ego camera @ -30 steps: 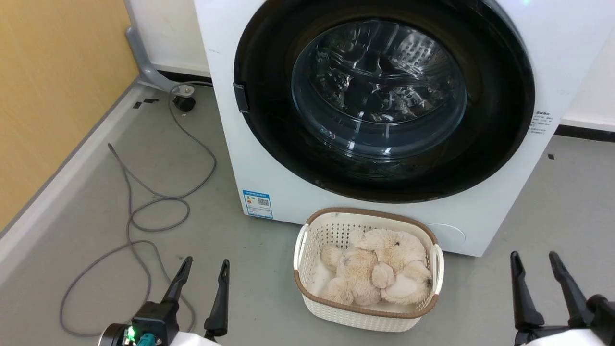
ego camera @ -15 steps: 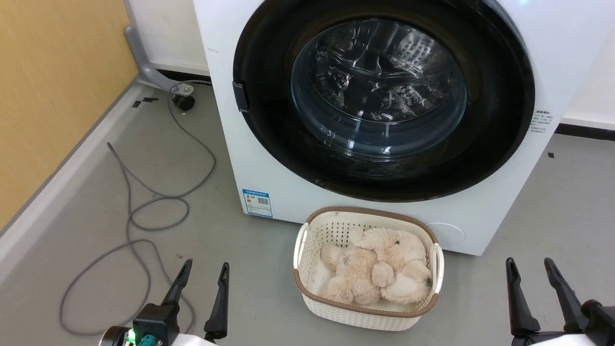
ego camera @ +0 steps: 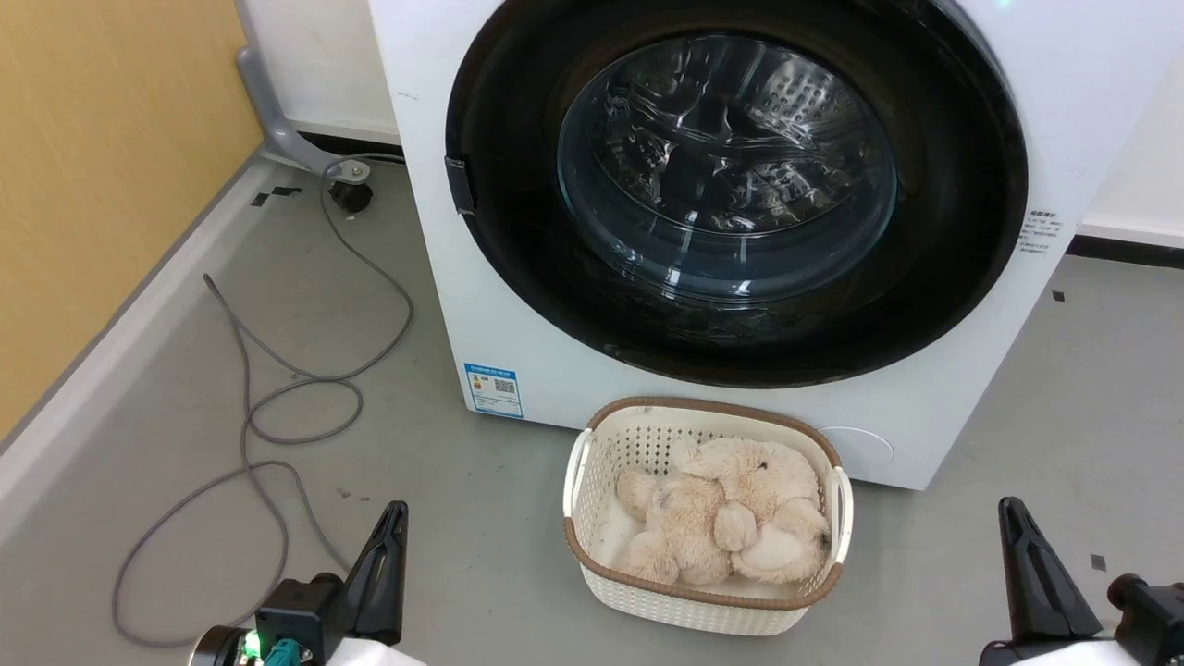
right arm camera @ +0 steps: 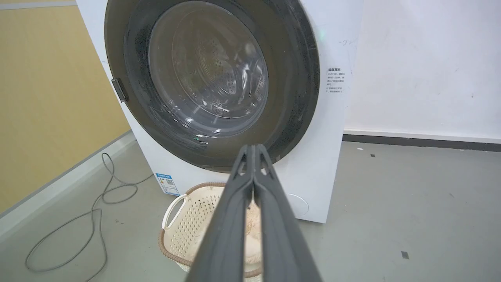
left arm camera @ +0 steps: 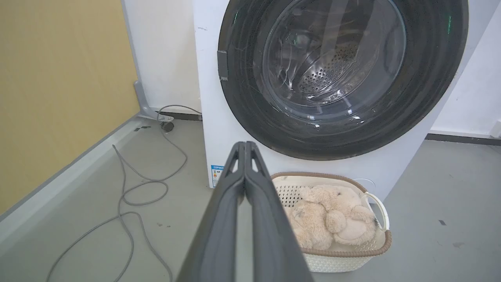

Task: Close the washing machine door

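Both your left hand [ego camera: 396, 514] and right hand [ego camera: 1014, 509] hang low over the grey floor [ego camera: 185, 388], fingers pressed together on nothing. You see the round black-rimmed, glass-bowled washing machine door [ego camera: 731, 166] flush against the big white front-loading washing machine [ego camera: 435, 277], just behind the white woven basket [ego camera: 708, 408].

Grey floor [ego camera: 518, 527], washing machine [ego camera: 518, 361], woven basket [ego camera: 708, 406], looped grey cable [ego camera: 302, 440], perhaps tape bits [ego camera: 1096, 561]

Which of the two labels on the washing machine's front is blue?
The QR-code label at its lower left corner; the text label, right of the washing machine door, is only dark print on white.
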Robot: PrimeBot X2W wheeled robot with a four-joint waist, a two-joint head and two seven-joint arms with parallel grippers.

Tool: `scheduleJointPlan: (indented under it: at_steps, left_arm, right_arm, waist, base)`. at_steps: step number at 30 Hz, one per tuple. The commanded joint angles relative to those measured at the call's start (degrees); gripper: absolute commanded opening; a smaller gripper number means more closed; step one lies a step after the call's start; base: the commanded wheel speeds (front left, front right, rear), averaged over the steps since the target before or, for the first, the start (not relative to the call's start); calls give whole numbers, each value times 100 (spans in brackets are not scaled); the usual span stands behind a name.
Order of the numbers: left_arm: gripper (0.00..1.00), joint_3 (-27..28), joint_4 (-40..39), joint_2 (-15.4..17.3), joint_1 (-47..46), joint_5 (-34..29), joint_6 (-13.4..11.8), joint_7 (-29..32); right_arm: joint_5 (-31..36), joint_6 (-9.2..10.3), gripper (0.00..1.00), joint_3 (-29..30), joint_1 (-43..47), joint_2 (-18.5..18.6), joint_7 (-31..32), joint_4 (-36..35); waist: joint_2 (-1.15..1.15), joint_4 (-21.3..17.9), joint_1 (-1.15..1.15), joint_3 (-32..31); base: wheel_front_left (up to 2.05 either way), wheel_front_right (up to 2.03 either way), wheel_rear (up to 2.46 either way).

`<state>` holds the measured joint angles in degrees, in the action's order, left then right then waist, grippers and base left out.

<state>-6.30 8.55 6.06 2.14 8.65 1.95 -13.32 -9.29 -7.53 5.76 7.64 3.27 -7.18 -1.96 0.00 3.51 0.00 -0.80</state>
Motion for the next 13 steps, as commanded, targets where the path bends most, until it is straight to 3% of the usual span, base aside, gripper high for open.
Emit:
scheduleJointPlan:
  at_steps: [1, 13]
  left_arm:
    - [0, 33, -50, -24, -23, -61, -21, 34]
    - [0, 97, -137, -56, -43, -148, -40, 174]
  right_arm:
    - [26, 0, 0, -24, -80, -4, 15, 20]
    - [124, 1, 0, -84, -154, -8, 91, 39]
  waist:
    - [0, -6, 0, 1]
    - [0, -44, 0, 10]
  base:
    - [0, 0, 0]
    - [0, 0, 0]
